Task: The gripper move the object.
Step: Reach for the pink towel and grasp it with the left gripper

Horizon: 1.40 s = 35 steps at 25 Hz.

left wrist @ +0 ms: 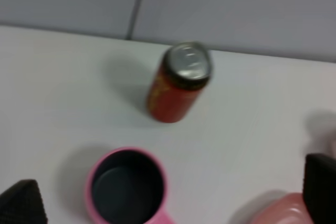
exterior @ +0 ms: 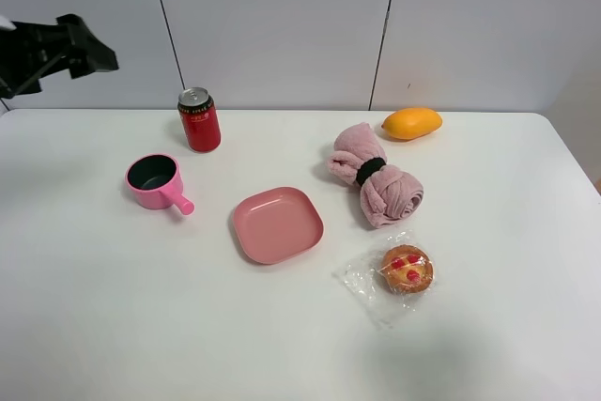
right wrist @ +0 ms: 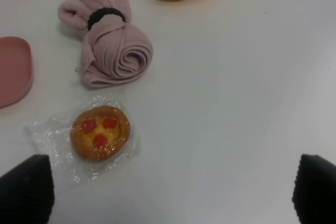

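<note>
The dusty-pink rolled towel [exterior: 383,187] with a black band around its middle lies on the white table [exterior: 488,232], right of centre, with nothing touching it. It also shows in the right wrist view [right wrist: 113,56], well ahead of my right gripper [right wrist: 170,190], which is open and empty and hovers above the table. My left gripper [left wrist: 170,198] is open and empty, above the pink cup, far from the towel. In the exterior view only the left arm [exterior: 70,44] shows, raised at the far left; the right gripper is out of that view.
A red can [exterior: 199,119] stands at the back left, and a pink cup with a handle [exterior: 155,178] sits in front of it. A pink square plate [exterior: 277,223] lies at centre. A yellow mango [exterior: 411,122] lies behind the towel, and a wrapped pastry [exterior: 406,269] in front of it.
</note>
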Tool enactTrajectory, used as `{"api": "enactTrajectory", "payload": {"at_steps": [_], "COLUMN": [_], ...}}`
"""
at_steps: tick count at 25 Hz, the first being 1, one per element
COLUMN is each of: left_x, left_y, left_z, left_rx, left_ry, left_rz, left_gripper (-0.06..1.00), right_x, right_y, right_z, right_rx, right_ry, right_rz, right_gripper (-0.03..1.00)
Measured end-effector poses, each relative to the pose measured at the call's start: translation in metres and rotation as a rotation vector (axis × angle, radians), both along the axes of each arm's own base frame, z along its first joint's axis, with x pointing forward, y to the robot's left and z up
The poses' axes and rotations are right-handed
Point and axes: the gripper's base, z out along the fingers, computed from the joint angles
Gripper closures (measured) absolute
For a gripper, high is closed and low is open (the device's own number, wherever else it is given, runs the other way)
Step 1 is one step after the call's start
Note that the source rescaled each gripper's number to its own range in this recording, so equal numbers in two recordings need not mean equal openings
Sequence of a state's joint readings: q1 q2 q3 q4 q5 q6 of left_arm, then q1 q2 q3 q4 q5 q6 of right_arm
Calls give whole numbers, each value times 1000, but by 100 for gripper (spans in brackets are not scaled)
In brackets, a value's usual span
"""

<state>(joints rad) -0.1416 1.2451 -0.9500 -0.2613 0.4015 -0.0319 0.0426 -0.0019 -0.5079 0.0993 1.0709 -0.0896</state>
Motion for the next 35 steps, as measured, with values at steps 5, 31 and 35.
{"api": "enactTrajectory", "payload": {"at_steps": [5,31,35], "left_x": [18,62,67], "left_y": [-49,-235,-248], "left_z": [-1,-88,-106], "left_rx": [-54,-175,-199], "left_ry": [-10,198,248], "left_rz": [-108,-328,-301], "left_gripper": [-6,-6,-6], "right_x": [0,0,0], "right_y": [0,0,0], "right_z": [0,0,0], "right_rx": [0,0,0], "right_ry": [0,0,0], "right_rz": [0,0,0], "right_gripper": [-3,-3,-3]}}
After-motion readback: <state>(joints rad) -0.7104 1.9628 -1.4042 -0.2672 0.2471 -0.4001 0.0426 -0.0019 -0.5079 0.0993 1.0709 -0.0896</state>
